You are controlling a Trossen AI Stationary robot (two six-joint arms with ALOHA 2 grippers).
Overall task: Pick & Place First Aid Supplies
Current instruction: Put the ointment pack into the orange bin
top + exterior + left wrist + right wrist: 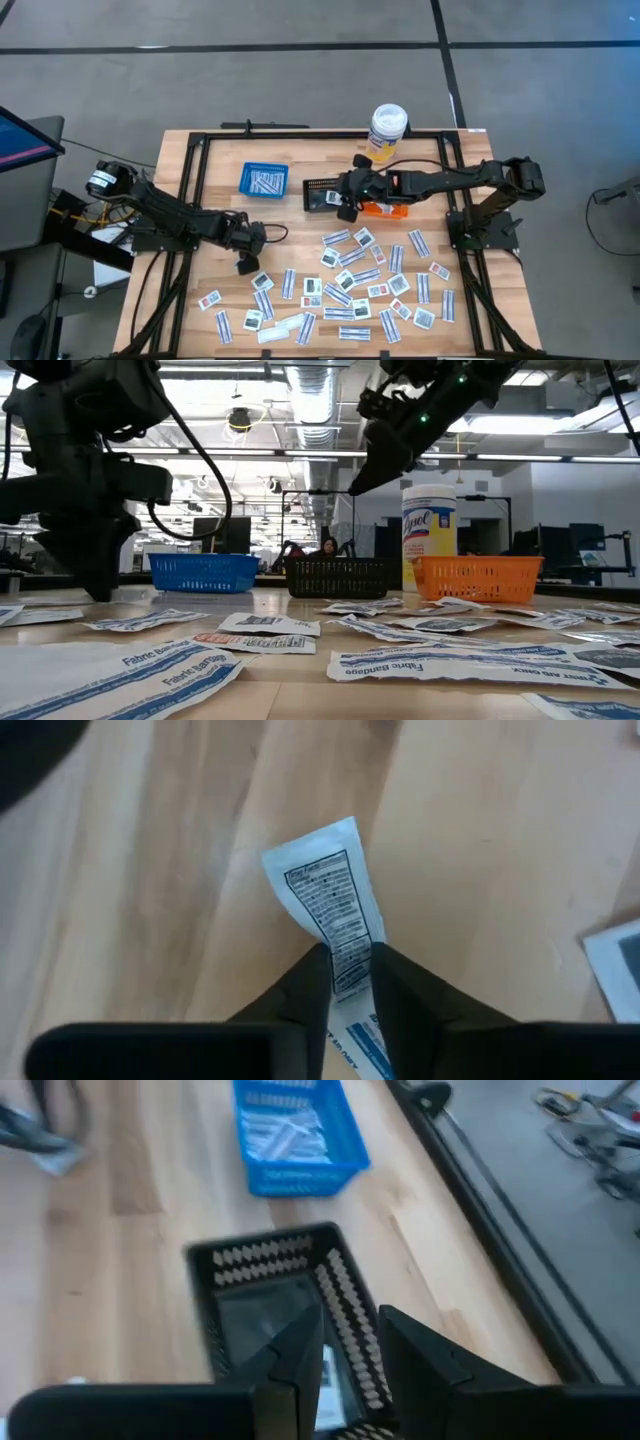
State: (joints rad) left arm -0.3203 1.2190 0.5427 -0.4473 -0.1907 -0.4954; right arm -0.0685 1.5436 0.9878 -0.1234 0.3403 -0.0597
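Many small white first aid packets [370, 285] lie scattered over the near half of the wooden table. My left gripper [247, 265] stands low at the heap's left edge, shut on a narrow printed strip packet [330, 895]. My right gripper [340, 200] hovers above the black basket [270, 1295], part open and empty over a small packet [326, 1378], of which only a sliver shows between the fingers. A blue basket [263, 180] holding strip packets stands to the left of the black one, and an orange basket [385, 208] to its right. My left gripper pinches the strip packet across its width [350, 970], partway along its length, between the two fingers. The fingers come steeply from above and lie across the strip. The printed end reaches out beyond the fingertips over the wood; whether it rests there I cannot tell. My right gripper has nothing between its two fingers. The fingers slant down from the table's right side. The small packet lies in the black basket; the fingers hide most of it.
A tall white bottle with a yellow label [388, 130] stands behind the orange basket at the far edge. A black frame rail [300, 135] runs around the table. Bare wood lies left of the blue basket and around my left gripper.
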